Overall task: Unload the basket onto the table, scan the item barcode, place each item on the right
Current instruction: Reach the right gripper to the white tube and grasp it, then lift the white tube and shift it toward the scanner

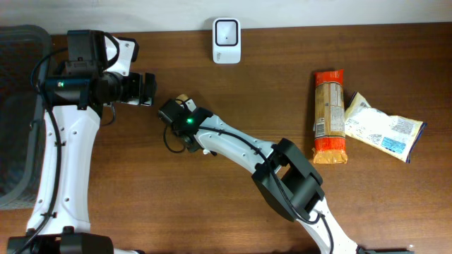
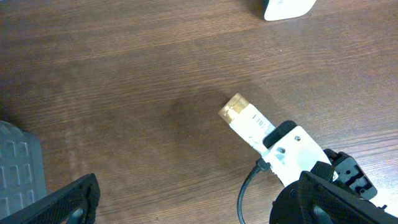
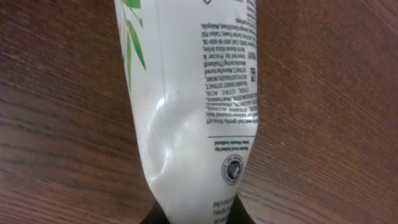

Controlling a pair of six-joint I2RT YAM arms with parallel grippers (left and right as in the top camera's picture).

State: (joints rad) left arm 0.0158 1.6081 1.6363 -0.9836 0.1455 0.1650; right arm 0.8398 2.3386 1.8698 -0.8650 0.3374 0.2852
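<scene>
STEP: grasp made, lift pending | RIGHT HAND (image 1: 176, 108): clamped shut on tail end of tube (image 3: 186, 112); tube lies on worktop (image 1: 212, 212), cap pointing away from hand | LEFT HAND (image 1: 145, 89): fully open, empty | NEXT: likely lift tube, present barcode to scanner (image 1: 227, 40) ahead-right of hand.

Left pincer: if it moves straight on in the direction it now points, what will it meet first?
Most likely the gold-capped end of the white tube, which the right pincer holds just ahead of the left pincer. Height is unclear, so it might pass above.
</scene>
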